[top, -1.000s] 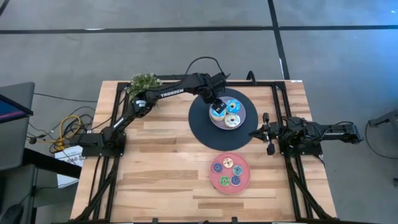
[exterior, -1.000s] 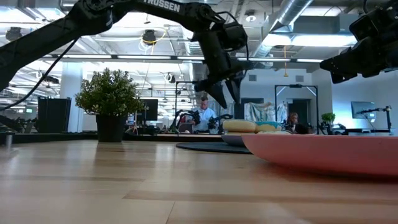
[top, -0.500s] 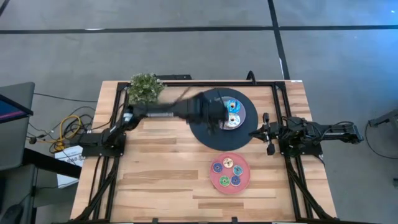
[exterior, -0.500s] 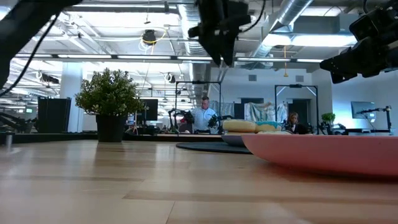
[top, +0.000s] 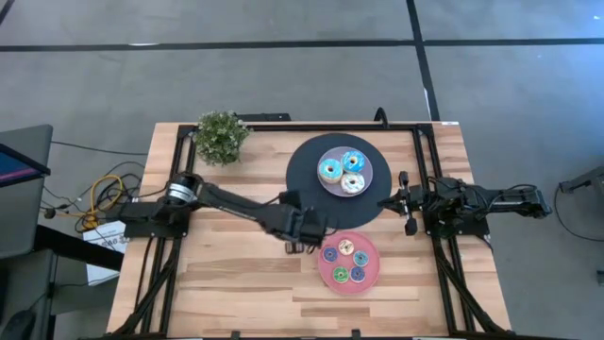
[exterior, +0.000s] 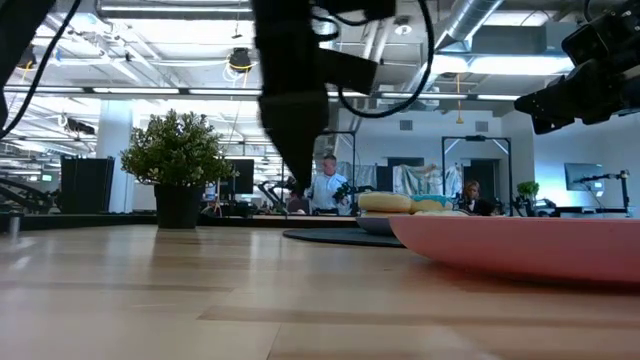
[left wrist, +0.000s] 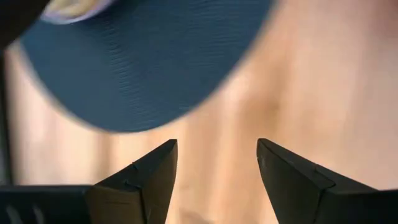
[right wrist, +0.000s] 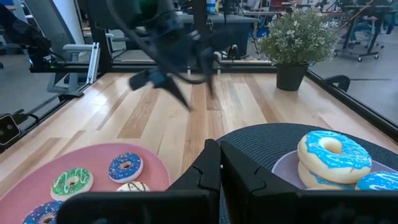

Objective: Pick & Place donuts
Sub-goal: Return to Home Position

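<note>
Wooden table (top: 236,283): donuts (top: 331,170) flat, holes up; left gripper (left wrist: 214,148) spread, empty; right gripper (right wrist: 218,149) closed, empty.

No legible txt (all views checked)

Bright, even overhead light on the table (top: 236,274), shadows soft; ceiling strips (exterior: 190,92) glow across the top of the low view, left arm (exterior: 295,100) smeared mid-frame, all blur behind the left gripper (left wrist: 217,144)

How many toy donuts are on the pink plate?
5 small iced toy donuts sit in a ring on the round pink plate. From above: purple at left, pale at top, one at right, green and blue below. None looks hidden.
</note>
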You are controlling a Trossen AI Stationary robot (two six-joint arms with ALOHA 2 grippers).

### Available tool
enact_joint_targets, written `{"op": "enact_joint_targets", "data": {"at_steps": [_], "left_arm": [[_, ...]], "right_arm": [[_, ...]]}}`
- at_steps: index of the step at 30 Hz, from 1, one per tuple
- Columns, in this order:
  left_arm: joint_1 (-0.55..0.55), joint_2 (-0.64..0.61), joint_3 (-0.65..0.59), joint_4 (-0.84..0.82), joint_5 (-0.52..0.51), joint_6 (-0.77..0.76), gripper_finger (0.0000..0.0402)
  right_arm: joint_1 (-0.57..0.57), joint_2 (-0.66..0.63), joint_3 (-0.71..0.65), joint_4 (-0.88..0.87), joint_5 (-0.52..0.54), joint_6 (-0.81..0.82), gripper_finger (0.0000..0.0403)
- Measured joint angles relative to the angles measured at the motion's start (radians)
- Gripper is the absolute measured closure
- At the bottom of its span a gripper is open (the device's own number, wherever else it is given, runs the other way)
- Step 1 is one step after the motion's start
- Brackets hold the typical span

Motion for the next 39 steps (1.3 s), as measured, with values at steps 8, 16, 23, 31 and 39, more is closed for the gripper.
{"op": "enact_joint_targets", "data": {"at_steps": [8,16,23,31,39], "left_arm": [[-0.039,-0.313,-0.488,0.453,-0.029,-0.007,0.0187],[-0.084,-0.69,-1.089,1.322,-0.048,0.013,0.0187],[-0.09,-0.895,-1.431,1.658,0.03,-0.031,0.0187],[-0.087,-0.945,-1.529,1.662,-0.056,-0.147,0.0187],[-0.081,-0.945,-1.528,1.869,0.156,0.173,0.0192]], "right_arm": [[0.0,0.0,0.0,0.0,0.0,0.0,0.0403],[0.0,0.0,0.0,0.0,0.0,0.0,0.0403],[0.0,0.0,0.0,0.0,0.0,0.0,0.0403],[0.0,0.0,0.0,0.0,0.0,0.0,0.0403],[0.0,0.0,0.0,0.0,0.0,0.0,0.0403]]}}
